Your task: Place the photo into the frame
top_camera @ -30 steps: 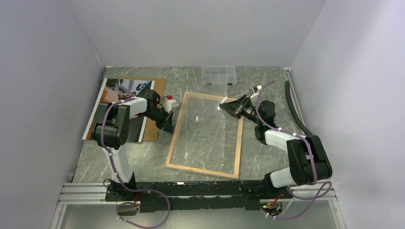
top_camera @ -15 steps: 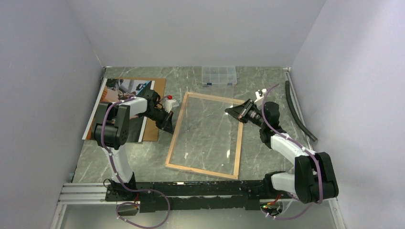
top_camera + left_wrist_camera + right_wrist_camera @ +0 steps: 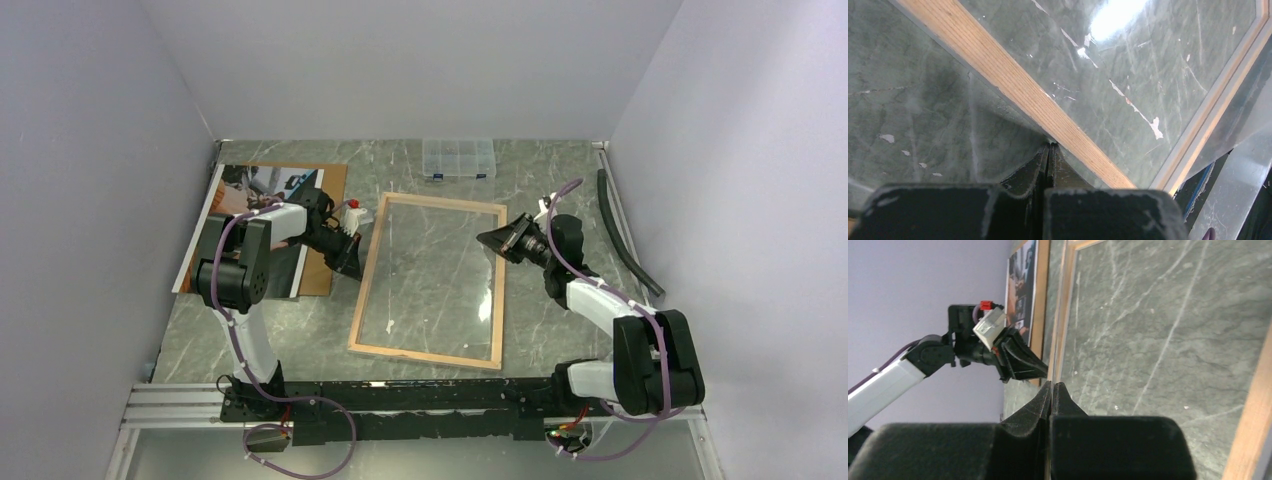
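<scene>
The frame (image 3: 425, 355) lies wood-back up mid-table; its border also shows in the left wrist view (image 3: 1013, 85) and in the right wrist view (image 3: 1253, 405). A clear pane (image 3: 430, 275) lies over it, not reaching past the left border. My left gripper (image 3: 357, 268) is shut on nothing, fingertips against the wood border (image 3: 1049, 146). My right gripper (image 3: 481, 239) is shut on the pane's right edge, just inside the right border (image 3: 1052, 384). The photo (image 3: 240, 195) lies at far left, partly under my left arm; it also shows in the right wrist view (image 3: 1023, 285).
A brown backing board (image 3: 333, 185) lies under the photo. A small clear compartment box (image 3: 458, 158) stands at the back wall. A black hose (image 3: 620, 230) runs along the right wall. Walls close in left, back and right.
My right gripper has come down and to the right with the pane, which now lies flatter on the frame. The frame's top has turned slightly. The left arm has stayed put.
</scene>
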`<state>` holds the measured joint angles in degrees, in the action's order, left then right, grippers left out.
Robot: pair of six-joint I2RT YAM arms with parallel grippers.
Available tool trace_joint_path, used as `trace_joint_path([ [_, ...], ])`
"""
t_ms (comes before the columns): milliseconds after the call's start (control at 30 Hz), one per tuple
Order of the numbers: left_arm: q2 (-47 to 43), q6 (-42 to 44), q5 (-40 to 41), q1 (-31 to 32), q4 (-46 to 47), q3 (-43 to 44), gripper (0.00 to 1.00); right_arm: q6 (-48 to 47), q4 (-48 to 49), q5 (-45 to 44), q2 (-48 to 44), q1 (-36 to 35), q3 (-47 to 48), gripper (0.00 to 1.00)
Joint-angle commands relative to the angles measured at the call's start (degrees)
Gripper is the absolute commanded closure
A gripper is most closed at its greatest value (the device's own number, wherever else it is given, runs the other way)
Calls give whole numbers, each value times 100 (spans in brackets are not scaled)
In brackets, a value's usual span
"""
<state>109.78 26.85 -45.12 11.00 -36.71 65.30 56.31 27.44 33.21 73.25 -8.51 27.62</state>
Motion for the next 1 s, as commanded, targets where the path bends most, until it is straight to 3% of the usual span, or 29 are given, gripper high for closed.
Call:
trace_joint_path([
  [0, -88, 14, -352, 115, 42, 104, 97, -368, -567, -8, 28, -116, -107, 100],
  [700, -103, -36, -412, 112, 37, 79, 97, -637, -849, -721, 5, -89, -231, 100],
  [967, -106, -66, -445, 117, 38, 88, 97, -279, -437, -1216, -184, -195, -593, 100],
])
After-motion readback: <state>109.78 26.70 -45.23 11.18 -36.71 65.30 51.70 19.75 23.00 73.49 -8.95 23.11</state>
